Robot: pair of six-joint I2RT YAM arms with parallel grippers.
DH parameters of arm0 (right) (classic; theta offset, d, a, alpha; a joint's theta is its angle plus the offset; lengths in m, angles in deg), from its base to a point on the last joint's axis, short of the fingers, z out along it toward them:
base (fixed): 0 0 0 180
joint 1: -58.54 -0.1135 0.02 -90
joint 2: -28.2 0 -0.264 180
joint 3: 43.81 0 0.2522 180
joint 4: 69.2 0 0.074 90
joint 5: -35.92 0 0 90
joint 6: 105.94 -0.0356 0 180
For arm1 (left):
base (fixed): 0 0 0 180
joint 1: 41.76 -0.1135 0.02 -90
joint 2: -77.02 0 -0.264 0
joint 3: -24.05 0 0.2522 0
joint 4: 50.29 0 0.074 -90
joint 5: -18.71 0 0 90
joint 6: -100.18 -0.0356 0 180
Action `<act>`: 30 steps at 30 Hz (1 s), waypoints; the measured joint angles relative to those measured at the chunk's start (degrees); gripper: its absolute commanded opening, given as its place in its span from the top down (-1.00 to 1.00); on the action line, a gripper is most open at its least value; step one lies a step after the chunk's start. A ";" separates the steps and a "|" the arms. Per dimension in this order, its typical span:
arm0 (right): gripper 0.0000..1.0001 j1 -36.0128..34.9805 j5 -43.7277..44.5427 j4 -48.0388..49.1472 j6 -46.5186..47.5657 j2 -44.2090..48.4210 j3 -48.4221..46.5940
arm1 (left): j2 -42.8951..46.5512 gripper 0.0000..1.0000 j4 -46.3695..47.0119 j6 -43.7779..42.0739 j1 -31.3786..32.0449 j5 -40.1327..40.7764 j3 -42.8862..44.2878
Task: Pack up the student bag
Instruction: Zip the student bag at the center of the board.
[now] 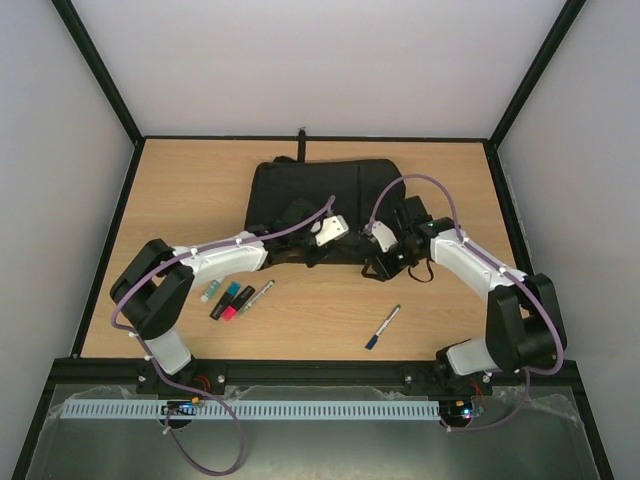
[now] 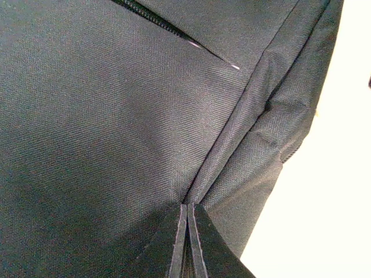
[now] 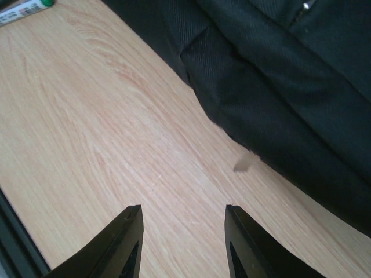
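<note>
Tabletop (image 1: 180, 200) is taken up at its far middle by the student bag (image 1: 300, 190), laid flat and, as far as can be judged, not yet opened. The left claw (image 2: 186, 243) is closed tight against the bag's front, seemingly pinching a fold of cloth, while the right claw (image 3: 182, 231) is held open over bare wood just beside the bag's edge. Opening is judged the step in hand: a firm hold and a found zip are needed before the markers (image 1: 235, 298) and the pen (image 1: 383, 327) are fetched.

Black fabric student bag (image 1: 300, 185), flat, rear-centre
</note>
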 measured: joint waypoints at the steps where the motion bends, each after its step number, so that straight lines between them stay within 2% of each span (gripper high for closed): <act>1: 0.16 -0.79 1.09 0.87 -0.81 -0.33 -0.07 | 0.00 0.95 0.52 0.98 -0.02 -0.85 0.00; 8: 0.13 -2.97 9.97 6.19 -5.86 -0.87 -0.07 | -0.04 0.95 1.55 4.59 -0.04 -3.32 0.28; 14: 0.10 -3.41 13.60 8.79 -8.00 -0.98 0.81 | -0.07 0.95 1.75 5.84 -0.04 -3.80 0.92; 19: 0.18 -4.31 15.74 9.86 -8.96 -1.36 1.44 | -0.09 0.95 1.70 6.16 -0.04 -3.87 1.07; 25: 0.18 -4.59 18.58 10.75 -9.90 -1.77 1.75 | -0.17 0.95 1.73 6.32 -0.04 -3.87 1.09; 30: 0.38 -4.81 20.22 12.24 -10.08 -3.13 2.54 | -0.31 0.95 1.68 6.45 -0.07 -3.89 1.22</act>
